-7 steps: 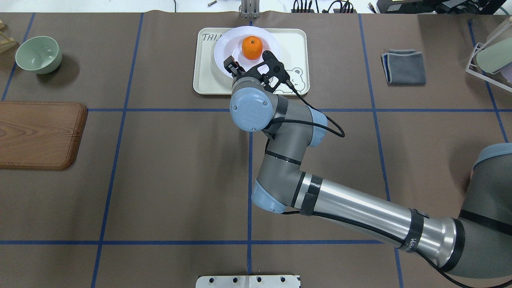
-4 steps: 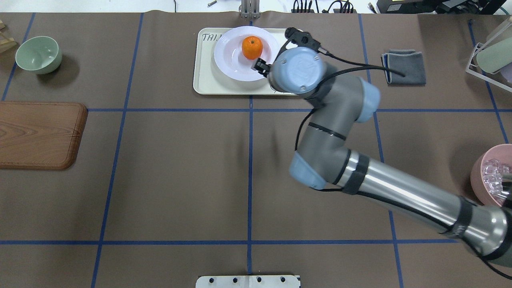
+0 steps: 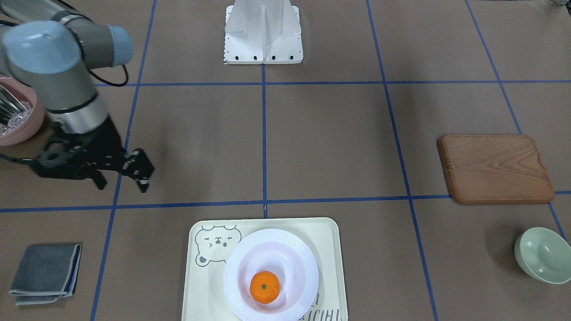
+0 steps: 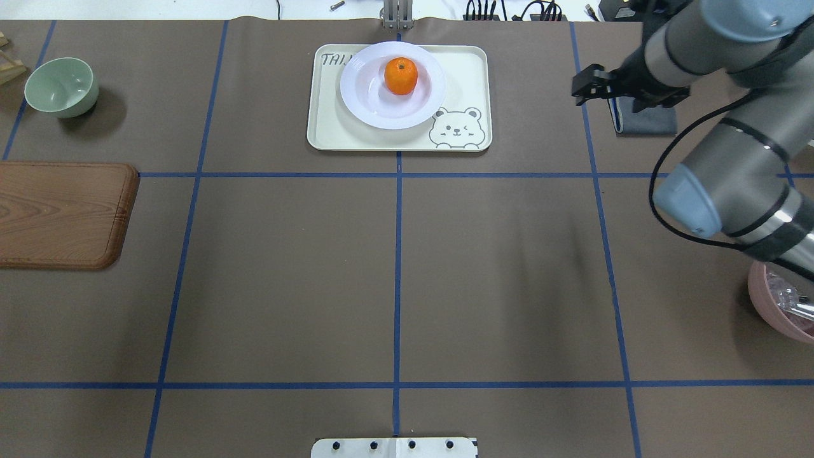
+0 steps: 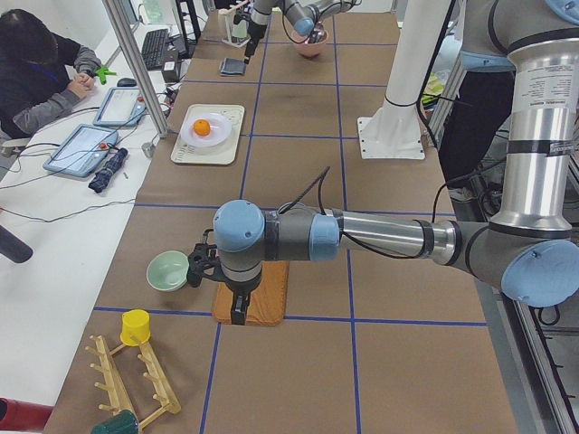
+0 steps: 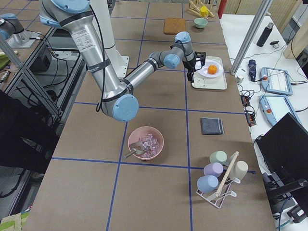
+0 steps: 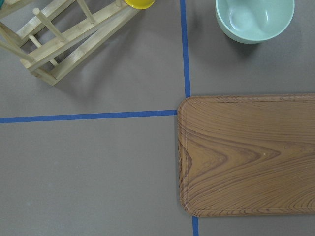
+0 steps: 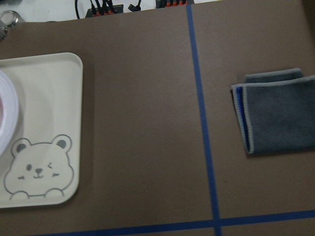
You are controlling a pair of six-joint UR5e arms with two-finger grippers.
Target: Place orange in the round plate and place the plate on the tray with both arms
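The orange (image 4: pixel 400 76) sits in the sunken centre of the round white plate (image 4: pixel 362 95). That plate rests on the cream bear tray (image 4: pixel 464 63) at the table's far middle. My right gripper (image 4: pixel 588 86) hangs well to the right of the tray, beside the grey cloth. In the front view, my right gripper (image 3: pixel 121 182) is open with nothing between its fingers. In the side view, my left gripper (image 5: pixel 237 303) hovers over the wooden board. It is open. The right wrist view shows the tray's corner (image 8: pixel 44 98) and a sliver of plate rim (image 8: pixel 6 118).
A wooden board (image 4: pixel 60 213) and a mint-green bowl (image 4: pixel 62 86) lie at the left. A grey folded cloth (image 4: pixel 639 121) is under my right wrist. A pink bowl (image 4: pixel 779 305) stands at the right edge. A wooden rack (image 7: pixel 59 39) is near the board.
My right arm has swung from over the plate on the tray to the right, ending beside the grey cloth. The plate and the orange have stayed put on the tray.
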